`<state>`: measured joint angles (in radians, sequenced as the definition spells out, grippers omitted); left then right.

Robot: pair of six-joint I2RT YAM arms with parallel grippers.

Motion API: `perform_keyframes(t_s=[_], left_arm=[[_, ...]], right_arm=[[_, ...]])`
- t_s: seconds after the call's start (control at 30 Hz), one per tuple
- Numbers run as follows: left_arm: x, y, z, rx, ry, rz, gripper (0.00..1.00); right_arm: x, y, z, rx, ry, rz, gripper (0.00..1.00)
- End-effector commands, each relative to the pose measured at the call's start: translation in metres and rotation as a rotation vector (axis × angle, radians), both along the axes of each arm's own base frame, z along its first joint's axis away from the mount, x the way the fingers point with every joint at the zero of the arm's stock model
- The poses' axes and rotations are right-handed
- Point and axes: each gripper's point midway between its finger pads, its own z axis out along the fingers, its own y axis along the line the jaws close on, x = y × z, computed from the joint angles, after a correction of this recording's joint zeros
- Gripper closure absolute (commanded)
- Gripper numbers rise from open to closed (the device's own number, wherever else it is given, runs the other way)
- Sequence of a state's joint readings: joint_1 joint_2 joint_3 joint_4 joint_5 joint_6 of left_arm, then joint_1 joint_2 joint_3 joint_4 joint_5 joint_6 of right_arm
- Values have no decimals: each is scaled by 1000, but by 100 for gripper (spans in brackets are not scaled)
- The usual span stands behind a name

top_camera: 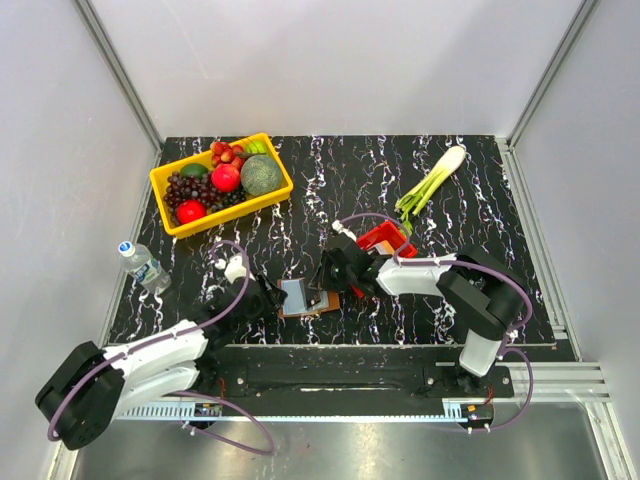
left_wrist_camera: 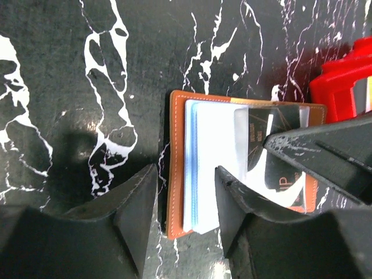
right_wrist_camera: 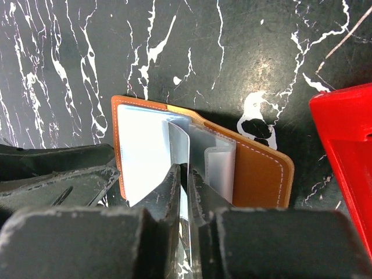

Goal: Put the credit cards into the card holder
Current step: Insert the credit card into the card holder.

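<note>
Top external view: you're working on a black, white-veined bench [top_camera: 340, 170] boxed in by plain white walls with metal posts in the corners. A yellow bin [top_camera: 230, 212] of fruit sits upper left, a water bottle [top_camera: 143, 264] stands at the left edge, and a leek [top_camera: 430, 185] lies upper right.

The card holder [top_camera: 305, 298] lies open at lower centre, between both arms. A red bin [top_camera: 385, 237] is just to its upper right, partly covered by the right arm.

In the left wrist view, your left fingers [left_wrist_camera: 133, 215] are spread, straddling the holder's stitched brown edge without clamping it. The right fingers [right_wrist_camera: 168, 192] are pinched shut on a thin sheet seen edge-on. From the left wrist this reads as a black credit card [left_wrist_camera: 261, 142] over the holder's clear sleeves, its print mostly covered. You can't see how far it sits inside a sleeve.
</note>
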<state>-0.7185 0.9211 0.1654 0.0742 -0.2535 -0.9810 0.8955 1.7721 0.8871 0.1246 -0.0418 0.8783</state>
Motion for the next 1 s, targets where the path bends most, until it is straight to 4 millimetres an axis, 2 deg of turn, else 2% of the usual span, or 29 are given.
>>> perform_keyframes(t_s=[0.0, 0.17, 0.2, 0.3, 0.5, 0.57, 0.73, 0.97], left_arm=[[-20, 2, -30, 19, 96, -48, 53], [-21, -14, -31, -48, 98, -102, 67], [-22, -16, -31, -52, 102, -109, 72], [-24, -17, -33, -60, 108, -113, 77], [-23, -13, -31, -65, 95, -95, 100], [-23, -13, -31, -62, 94, -94, 100], [-24, -10, -33, -50, 102, -83, 100], [-24, -6, -36, -27, 116, -75, 100]], right_arm=[[-12, -20, -33, -157, 38, 21, 88], [-18, -10, -33, -128, 75, 63, 87], [-23, -15, -39, -153, 99, 68, 87], [-25, -12, -40, -150, 107, 81, 87], [-25, -8, -41, -138, 117, 92, 86], [-26, -8, -41, -135, 122, 95, 84], [-26, -15, -35, -140, 100, 79, 62], [-16, -25, -10, -165, 23, 51, 50]])
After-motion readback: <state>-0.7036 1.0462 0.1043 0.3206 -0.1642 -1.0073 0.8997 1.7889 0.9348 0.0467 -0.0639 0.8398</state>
